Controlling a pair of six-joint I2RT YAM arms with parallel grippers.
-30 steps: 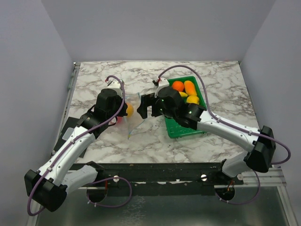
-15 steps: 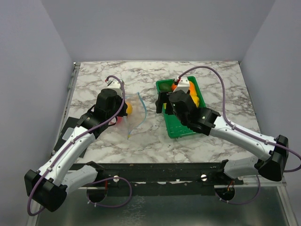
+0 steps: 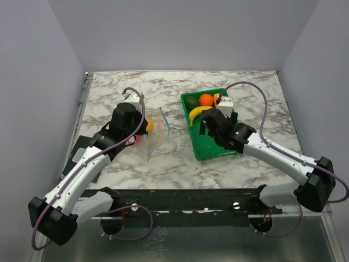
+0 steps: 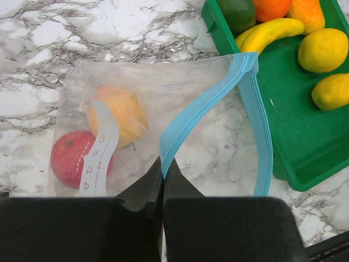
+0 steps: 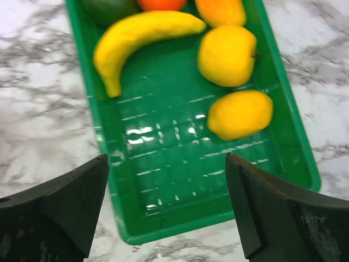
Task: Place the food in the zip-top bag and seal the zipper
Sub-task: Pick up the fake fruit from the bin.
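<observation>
The left end effector (image 4: 162,173) is pinching the zipper (image 4: 210,95) of the zip-top bag (image 4: 163,82), its fingers pressed together on the light blue strip near the middle of its length. The bag is resting on the marble table (image 3: 109,87) near the green tray (image 3: 210,148), on the left arm's side of it and apart from its rim in the top view; its mouth is facing the tray and gaping, the two blue edges bowing away from each other. Inside the bag, at the end away from the tray, a red piece (image 4: 70,158) and an orange-yellow round fruit (image 4: 117,112) are sitting side by side; a white label (image 4: 101,150) is showing across the clear plastic in front of them.

The right end effector (image 5: 166,174) is hovering over the tray's bare near half, its jaws spread wide with nothing between them. The rest of the food is lying in the tray's far half; a banana (image 5: 139,33) is curving along the side nearest the bag; a lemon (image 5: 226,54) and a second lemon (image 5: 240,114) are lying along the opposite wall; a dark green piece (image 4: 237,11), a round orange (image 3: 205,99) and an elongated orange piece (image 4: 308,12) are crowding the tray's far end.
</observation>
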